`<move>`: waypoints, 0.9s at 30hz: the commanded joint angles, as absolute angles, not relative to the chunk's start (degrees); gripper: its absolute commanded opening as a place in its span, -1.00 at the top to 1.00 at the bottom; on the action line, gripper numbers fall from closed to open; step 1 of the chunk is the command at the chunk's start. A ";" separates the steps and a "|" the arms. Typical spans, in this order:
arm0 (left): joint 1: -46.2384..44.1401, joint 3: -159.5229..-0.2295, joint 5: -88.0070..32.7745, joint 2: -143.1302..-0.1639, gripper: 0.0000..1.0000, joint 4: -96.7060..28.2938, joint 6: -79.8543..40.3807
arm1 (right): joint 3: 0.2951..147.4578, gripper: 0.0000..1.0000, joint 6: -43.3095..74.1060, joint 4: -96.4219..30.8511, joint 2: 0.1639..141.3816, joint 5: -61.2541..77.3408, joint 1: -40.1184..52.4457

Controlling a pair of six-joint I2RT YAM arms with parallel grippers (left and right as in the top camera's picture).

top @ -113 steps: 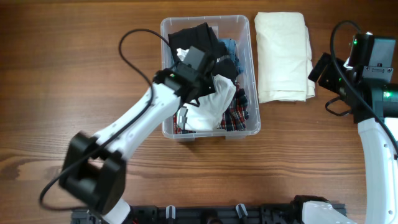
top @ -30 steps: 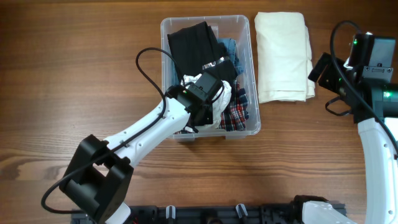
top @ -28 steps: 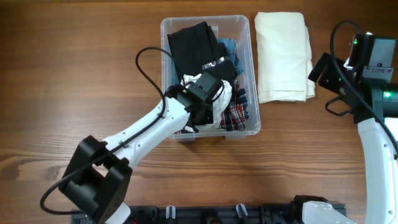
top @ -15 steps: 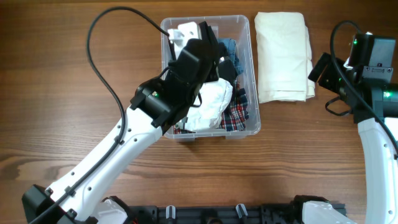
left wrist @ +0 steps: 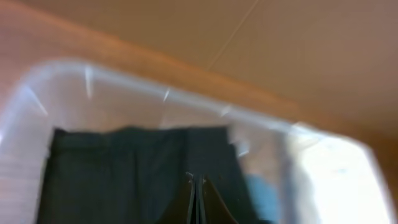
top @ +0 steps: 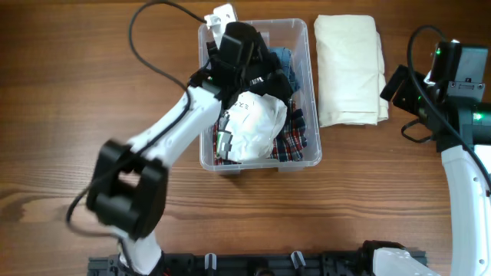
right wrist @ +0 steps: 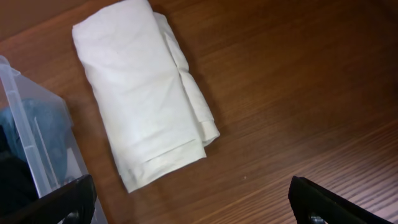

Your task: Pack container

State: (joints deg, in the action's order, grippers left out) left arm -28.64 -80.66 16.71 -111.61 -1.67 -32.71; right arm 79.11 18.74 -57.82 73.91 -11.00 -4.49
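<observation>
The clear container [top: 313, 92] stands mid-table, holding a black garment [top: 265, 57], a white garment [top: 257, 126], plaid cloth [top: 291, 142] and blue cloth [top: 285, 55]. My left gripper [top: 239, 47] is inside its far end; in the left wrist view it [left wrist: 197, 186] is shut, fingertips together just above the black garment [left wrist: 124, 174], with nothing seen between them, and the container's far rim [left wrist: 155, 93] is ahead. My right gripper [top: 397, 84] hangs open and empty right of a folded cream garment [top: 349, 69]. The right wrist view shows this gripper [right wrist: 191, 196], the garment [right wrist: 143, 93] and the container [right wrist: 25, 143].
The cream garment lies on the wooden table just right of the container. The left arm's black cable [top: 153, 31] loops over the table left of the bin. Bare wood [top: 77, 115] lies to the left and in front of the bin.
My left gripper has moved from the white garment in the container's near half to the far end, over the black garment. The right arm has not moved.
</observation>
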 commanded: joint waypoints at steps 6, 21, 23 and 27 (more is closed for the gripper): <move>-27.27 -80.64 -2.17 -127.72 0.92 3.31 -28.64 | 79.48 -1.00 18.02 -57.69 73.67 -11.57 -4.58; -30.13 -80.66 -2.76 -106.94 0.92 4.36 -23.14 | 79.48 -0.99 18.04 -57.69 73.67 -11.57 -4.58; -30.96 -80.66 -2.76 -106.37 0.92 4.34 -23.14 | 79.48 -1.00 18.04 -57.69 73.67 -11.57 -4.58; -33.17 -80.64 -2.76 -108.09 0.92 3.66 -23.14 | 79.48 -0.99 18.02 -57.69 73.67 -11.57 -4.58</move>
State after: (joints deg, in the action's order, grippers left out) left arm -31.66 -80.82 -1.87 -105.58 4.54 -24.25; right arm 79.11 18.74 -57.82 73.91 -11.00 -4.49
